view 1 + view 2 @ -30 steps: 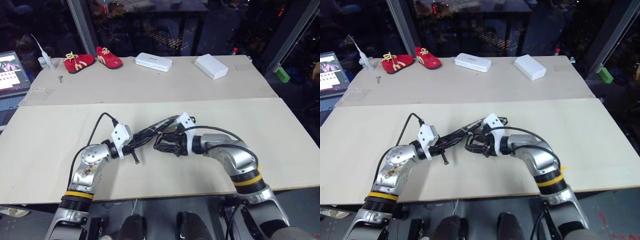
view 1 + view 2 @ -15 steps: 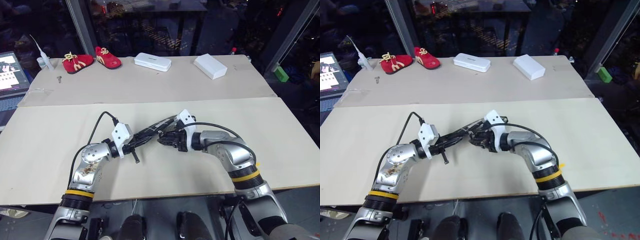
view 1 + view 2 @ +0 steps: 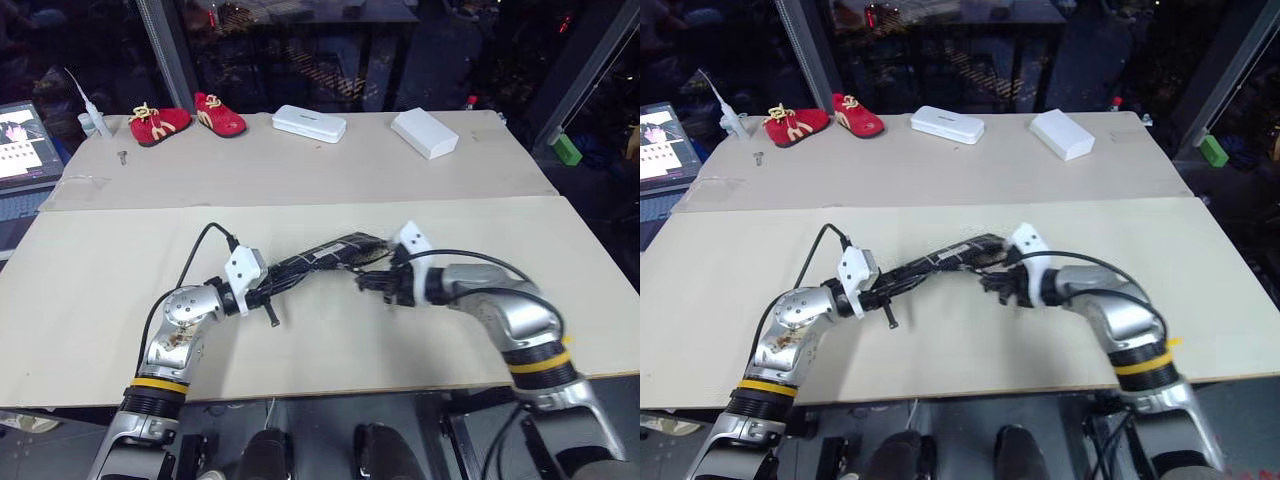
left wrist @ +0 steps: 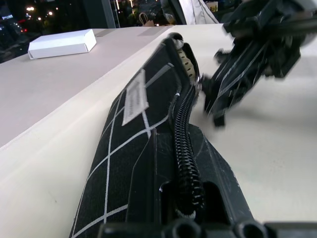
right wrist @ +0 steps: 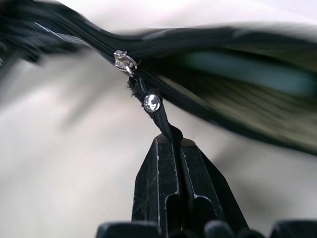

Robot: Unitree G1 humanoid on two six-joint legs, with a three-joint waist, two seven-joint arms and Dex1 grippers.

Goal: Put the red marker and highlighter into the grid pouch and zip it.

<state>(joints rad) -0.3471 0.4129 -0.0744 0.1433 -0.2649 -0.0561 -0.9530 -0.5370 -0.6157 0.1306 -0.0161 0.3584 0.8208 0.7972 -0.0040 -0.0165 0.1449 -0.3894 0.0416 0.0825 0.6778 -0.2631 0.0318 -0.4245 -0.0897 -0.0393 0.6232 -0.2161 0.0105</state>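
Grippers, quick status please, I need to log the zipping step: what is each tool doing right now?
Left tool: closed on one end of the grid pouch.
Right tool: closed on the zipper pull tab of the pouch.

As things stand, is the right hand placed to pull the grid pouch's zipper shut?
Probably yes: the right hand is shut on the zipper pull, while the left hand holds the grid pouch.

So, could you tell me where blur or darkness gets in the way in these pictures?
Right wrist view: the grid pouch smears with motion blur, while the right gripper pinching the zipper pull stays sharp. Left wrist view: the right gripper is blurred, the pouch's white label readable as a shape only. Head views: the table is evenly lit, the background dark.
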